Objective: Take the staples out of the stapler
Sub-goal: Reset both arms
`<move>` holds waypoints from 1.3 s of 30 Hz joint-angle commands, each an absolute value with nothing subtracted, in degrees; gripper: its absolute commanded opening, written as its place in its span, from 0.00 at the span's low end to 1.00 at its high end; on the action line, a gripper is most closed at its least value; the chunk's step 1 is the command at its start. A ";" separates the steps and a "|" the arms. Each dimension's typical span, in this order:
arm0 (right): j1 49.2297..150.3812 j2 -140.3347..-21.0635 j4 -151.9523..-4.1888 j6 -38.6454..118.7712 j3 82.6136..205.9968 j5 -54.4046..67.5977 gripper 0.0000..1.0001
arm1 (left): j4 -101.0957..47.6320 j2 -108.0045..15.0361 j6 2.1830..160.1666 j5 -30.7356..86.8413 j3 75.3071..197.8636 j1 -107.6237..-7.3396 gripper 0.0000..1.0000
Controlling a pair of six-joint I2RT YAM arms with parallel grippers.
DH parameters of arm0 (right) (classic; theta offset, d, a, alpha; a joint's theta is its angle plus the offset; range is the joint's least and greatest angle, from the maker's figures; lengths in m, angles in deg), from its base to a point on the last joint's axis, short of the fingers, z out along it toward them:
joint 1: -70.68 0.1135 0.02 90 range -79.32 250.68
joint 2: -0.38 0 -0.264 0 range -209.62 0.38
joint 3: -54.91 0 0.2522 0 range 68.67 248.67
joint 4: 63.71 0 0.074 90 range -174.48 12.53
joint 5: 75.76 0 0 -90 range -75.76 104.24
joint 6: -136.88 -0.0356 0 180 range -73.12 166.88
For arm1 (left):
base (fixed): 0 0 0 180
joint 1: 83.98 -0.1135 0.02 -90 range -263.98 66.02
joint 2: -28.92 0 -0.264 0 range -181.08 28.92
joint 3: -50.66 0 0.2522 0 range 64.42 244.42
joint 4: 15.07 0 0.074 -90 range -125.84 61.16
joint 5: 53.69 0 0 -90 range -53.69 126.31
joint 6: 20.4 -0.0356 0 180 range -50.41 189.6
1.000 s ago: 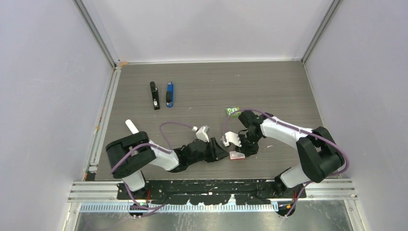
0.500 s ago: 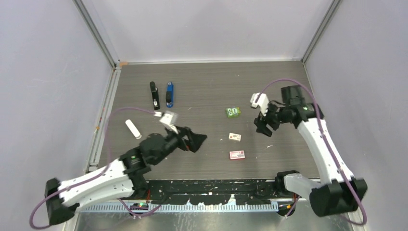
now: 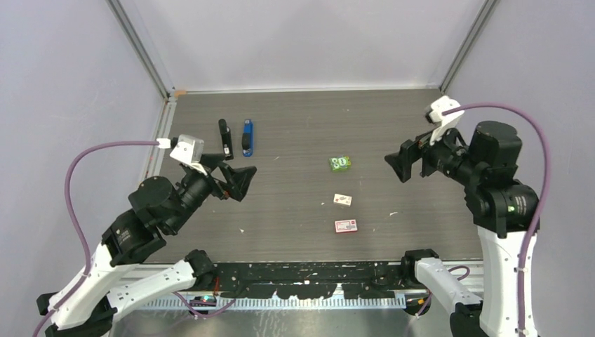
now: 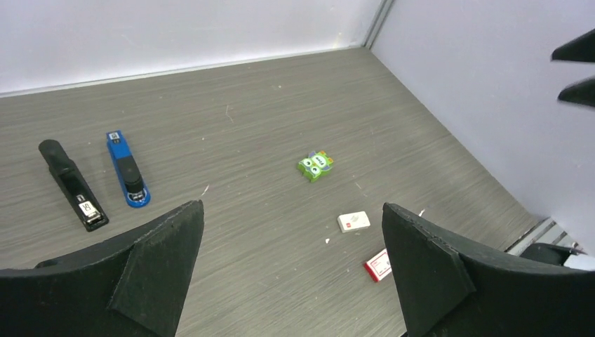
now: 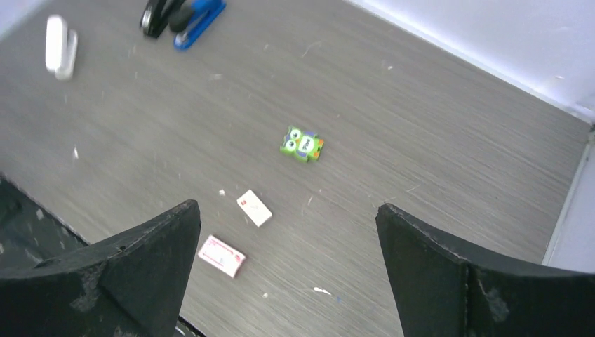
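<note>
Top view: the left claw (image 3: pixel 242 184) is spread and holds nothing above the table (image 3: pixel 302 116). The black stapler (image 3: pixel 224 139) and blue stapler (image 3: pixel 247 137) lie side by side just beyond it, untouched. The right claw (image 3: pixel 397 165) is spread and holds nothing. A green packet (image 3: pixel 340 163), white box (image 3: pixel 342 200) and red box (image 3: pixel 345 225) lie between the claws.

Left wrist view: the left claw (image 4: pixel 291 207) is wide apart. The black stapler (image 4: pixel 72 186) and blue stapler (image 4: pixel 126 168) lie ahead to its left, the green packet (image 4: pixel 316 165) ahead.

Right wrist view: the right claw (image 5: pixel 286 206) is wide apart, with the green packet (image 5: pixel 302 144) ahead of it. The black stapler (image 5: pixel 158 12) and blue stapler (image 5: pixel 200 15) lie far ahead to the left.

The staples cannot be made out.
</note>
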State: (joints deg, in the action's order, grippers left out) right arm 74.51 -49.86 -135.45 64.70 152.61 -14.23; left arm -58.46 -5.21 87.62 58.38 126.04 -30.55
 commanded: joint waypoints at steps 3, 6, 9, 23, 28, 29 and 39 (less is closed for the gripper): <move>74.25 -47.97 -132.05 45.37 159.63 -6.25 0.99 | -64.06 -6.32 85.30 54.52 132.07 -30.81 1.00; 74.23 -46.76 -132.92 45.79 160.67 -7.54 1.00 | -64.89 -5.55 85.85 53.87 132.06 -30.81 1.00; 74.22 -45.63 -133.42 46.62 160.77 -8.54 1.00 | -65.63 -4.09 86.07 53.38 131.52 -30.79 1.00; 74.11 -42.36 -132.52 41.01 159.35 -11.03 0.99 | -66.66 1.45 86.95 52.80 128.19 -30.76 1.00; 74.11 -41.90 -132.58 40.87 159.70 -10.66 1.00 | -66.50 1.86 87.34 52.40 127.72 -30.74 1.00; 74.17 -41.76 -132.59 40.70 159.84 -10.51 1.00 | -66.52 2.05 87.41 52.32 127.58 -30.74 1.00; 74.04 -41.15 -131.91 40.39 159.05 -9.12 0.99 | -65.87 3.90 88.14 52.41 125.65 -30.74 1.00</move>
